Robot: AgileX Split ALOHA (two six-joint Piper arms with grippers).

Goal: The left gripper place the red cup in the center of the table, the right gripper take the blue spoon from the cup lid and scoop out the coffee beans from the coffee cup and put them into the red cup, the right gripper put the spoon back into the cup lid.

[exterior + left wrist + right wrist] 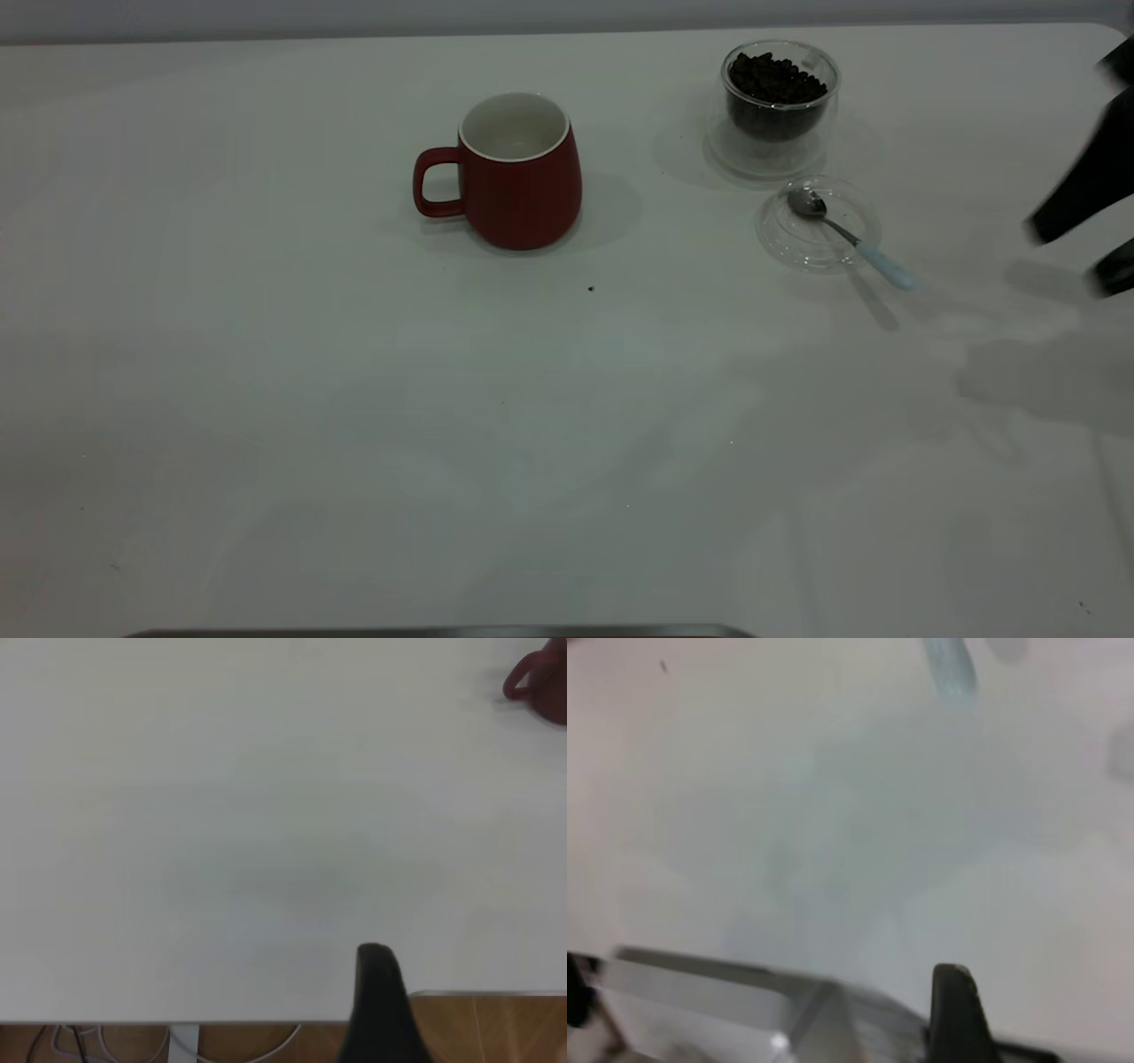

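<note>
Your right claw (1076,257) enters at the right edge of the exterior view, above the bench (266,399), its two dark fingers spread apart with nothing between them. It sits near the blue spoon (850,237) but apart from it. The spoon's metal bowl lies in the cup lid (819,223), with its pale handle sticking out over the rim towards your claw. Just behind the lid stands the coffee cup (780,106), filled with coffee beans (775,80). The red cup (518,173) stands upright near the bench's centre, handle pointing away from the glass cup.

Only the left wrist view shows your left claw (381,1001): one dark finger over the bench edge, so you cannot tell its opening. The red cup lies far off there.
</note>
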